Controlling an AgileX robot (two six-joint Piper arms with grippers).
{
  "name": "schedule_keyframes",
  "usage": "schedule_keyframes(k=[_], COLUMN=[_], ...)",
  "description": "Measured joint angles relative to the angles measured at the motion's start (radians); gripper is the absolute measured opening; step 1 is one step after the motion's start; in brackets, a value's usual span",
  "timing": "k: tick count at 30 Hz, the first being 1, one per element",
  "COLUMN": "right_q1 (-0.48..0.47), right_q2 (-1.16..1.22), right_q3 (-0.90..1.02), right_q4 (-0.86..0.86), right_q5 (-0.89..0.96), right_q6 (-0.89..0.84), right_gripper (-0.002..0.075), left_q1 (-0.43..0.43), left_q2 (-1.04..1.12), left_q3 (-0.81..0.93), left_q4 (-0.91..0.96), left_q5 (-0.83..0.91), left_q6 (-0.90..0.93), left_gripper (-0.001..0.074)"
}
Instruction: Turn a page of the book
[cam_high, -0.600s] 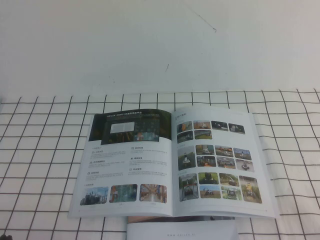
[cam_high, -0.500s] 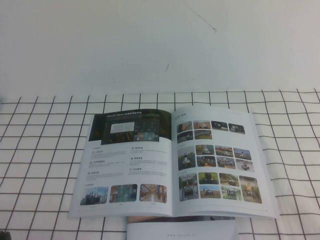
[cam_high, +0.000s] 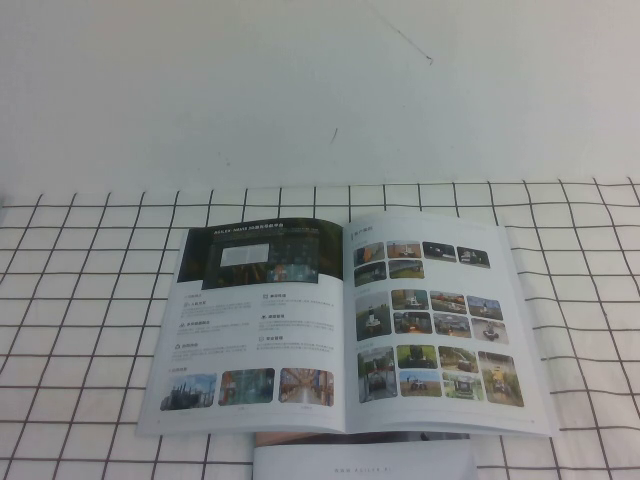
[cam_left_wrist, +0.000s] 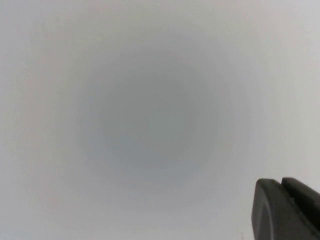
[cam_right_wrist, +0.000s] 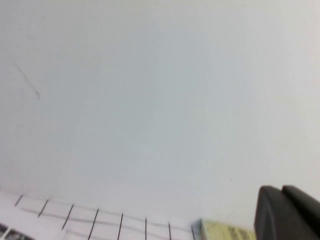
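Observation:
The book (cam_high: 346, 300) lies open and flat on the checked cloth in the high view. Its right-hand page (cam_high: 435, 320) shows rows of small vehicle photos. The left leaf (cam_high: 255, 300) carries a dark banner heading. Neither arm shows in the high view. My left gripper (cam_left_wrist: 281, 182) shows only as dark fingertips pressed together at a corner of the left wrist view, facing a blank white surface. My right gripper (cam_right_wrist: 281, 190) looks the same in the right wrist view, its fingertips together and empty, away from the book.
A white-covered booklet (cam_high: 365, 462) pokes out from under the book's near edge. The white cloth with a black grid (cam_high: 80, 300) covers the table; a white wall stands behind. A yellowish object (cam_right_wrist: 225, 231) lies beside the cloth edge (cam_right_wrist: 95, 220) in the right wrist view.

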Motion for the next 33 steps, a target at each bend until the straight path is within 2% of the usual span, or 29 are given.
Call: schedule_keyframes(k=[5,9,16,25,27,29,33], right_q1=[0.0,0.0,0.0,0.0,0.0,0.0,0.0], right_q2=[0.0,0.0,0.0,0.0,0.0,0.0,0.018], right_q3=[0.0,0.0,0.0,0.0,-0.014,-0.065,-0.213], right_q4=[0.0,0.0,0.0,-0.011,-0.038,-0.063,-0.074], right_q5=[-0.083,-0.113,-0.317,-0.386,-0.348,-0.257,-0.004], right_q6=[0.0,0.006,0.139,0.169,0.169,0.169,0.17], right_gripper=[-0.0002,-0.0002,-0.0002,-0.0002,-0.0002,-0.0002,-0.0002], left_q1=[0.0,0.0,0.0,0.0,0.0,0.0,0.0], left_q2=[0.0,0.0,0.0,0.0,0.0,0.0,0.0], left_q3=[0.0,0.0,0.0,0.0,0.0,-0.03,-0.19], left_q4=[0.0,0.0,0.0,-0.008,-0.024,-0.037,-0.05], left_q5=[-0.119,-0.143,-0.264,-0.382,-0.397,-0.34,-0.062], left_q6=[-0.002,-0.032,-0.043,-0.05,-0.052,-0.052,-0.051], left_gripper=[-0.0002,-0.0002,-0.0002,-0.0003,-0.0003,-0.0003,-0.0003])
